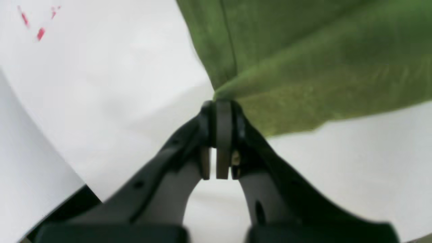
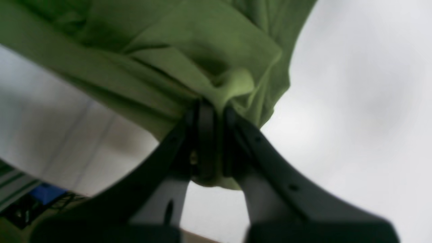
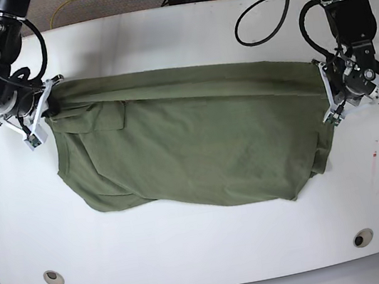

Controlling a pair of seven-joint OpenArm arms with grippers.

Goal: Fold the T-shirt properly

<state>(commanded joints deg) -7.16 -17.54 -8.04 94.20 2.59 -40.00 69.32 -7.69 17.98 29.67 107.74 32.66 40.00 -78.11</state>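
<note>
Left wrist: the left pincer [image 1: 221, 104] pinches an edge of the T-shirt [image 1: 303, 60] above the white tabletop [image 1: 101, 101]; right wrist: the right pincer [image 2: 212, 108] grips bunched cloth; base: the T-shirt hangs stretched between both pincers, its lower part draped on the tabletop.

Likely robot lab, white table [image 3: 207, 254], cables [image 3: 262, 8]

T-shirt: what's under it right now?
White table shows all round the T-shirt. Its top edge is pinched by the left tool and the right tool. The cloth covers whatever lies beneath its middle; that cannot be seen.
</note>
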